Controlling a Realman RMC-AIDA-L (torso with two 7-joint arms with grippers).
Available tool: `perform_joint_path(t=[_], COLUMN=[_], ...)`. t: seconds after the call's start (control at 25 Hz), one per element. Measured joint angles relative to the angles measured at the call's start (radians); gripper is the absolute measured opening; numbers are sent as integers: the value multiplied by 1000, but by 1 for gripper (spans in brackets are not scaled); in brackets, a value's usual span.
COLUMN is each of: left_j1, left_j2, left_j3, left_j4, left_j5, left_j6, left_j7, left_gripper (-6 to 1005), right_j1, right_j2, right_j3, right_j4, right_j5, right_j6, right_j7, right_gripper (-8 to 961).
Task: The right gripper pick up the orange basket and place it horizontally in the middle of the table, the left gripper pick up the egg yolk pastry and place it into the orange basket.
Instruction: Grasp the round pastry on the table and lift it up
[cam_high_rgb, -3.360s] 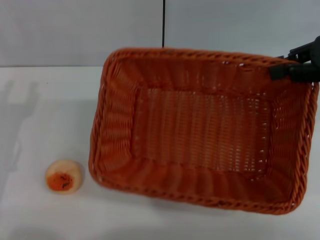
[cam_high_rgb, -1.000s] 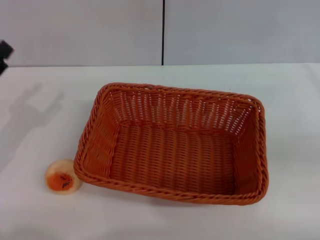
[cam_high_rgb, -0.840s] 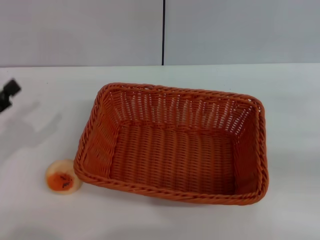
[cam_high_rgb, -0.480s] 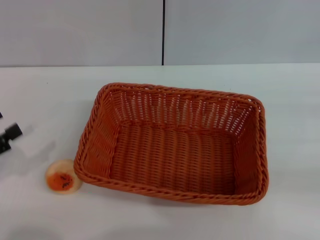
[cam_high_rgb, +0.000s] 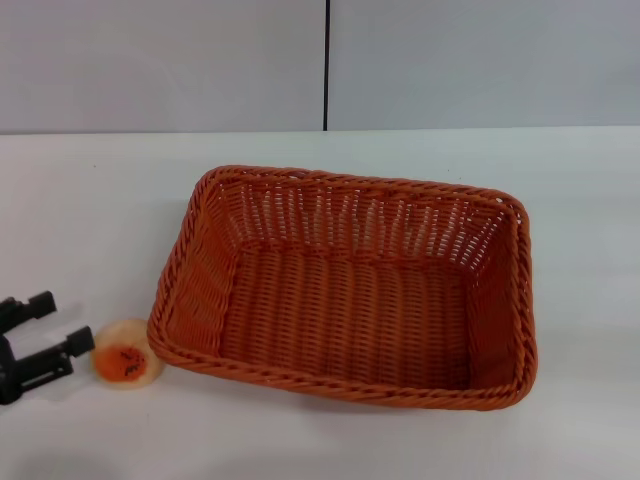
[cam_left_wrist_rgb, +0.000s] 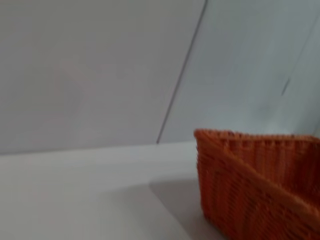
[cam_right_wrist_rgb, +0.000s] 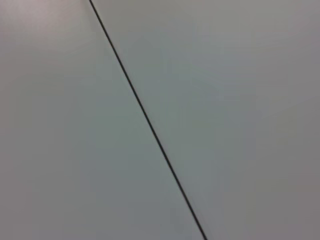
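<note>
since a moment ago my left gripper (cam_high_rgb: 62, 322) has dropped down the table's left edge to reach the egg yolk pastry (cam_high_rgb: 127, 352).

its two fingers stand spread apart, holding nothing, the nearer fingertip still above the table, just left of the pastry. the pastry sits on the table (cam_high_rgb: 90, 220) just beside the orange basket (cam_high_rgb: 345, 285), which rests flat mid-table, lengthwise across. my right gripper is out of sight.
</note>
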Motion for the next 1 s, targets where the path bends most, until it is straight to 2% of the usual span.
perform_joint_path(t=[0.04, 0.08, 0.16, 0.52, 1.0], left_j1=[0, -11, -15, -25, -37], left_j2=[0, -20, -25, -34, -44], left_j3=[0, 2, 3, 5, 59], left_j4=[0, -1, -1, -6, -8], left_j5=[0, 74, 90, 125, 125], left_j6=[0, -39, -49, -76, -101], left_j7=[0, 9, 10, 10, -1], left_gripper=[808, 808, 808, 807, 805], right_j1=[4, 7, 12, 21, 19], right_j2=[0, 1, 2, 3, 3], right_j3=[-2, -3, -3, -4, -4], right_j4=[0, 0, 0, 1, 3], right_j5=[0, 0, 0, -9, -11], right_j6=[-2, -2, -2, 6, 10], right_j7=[0, 0, 0, -6, -8], right_gripper=[433, 433, 433, 433, 433])
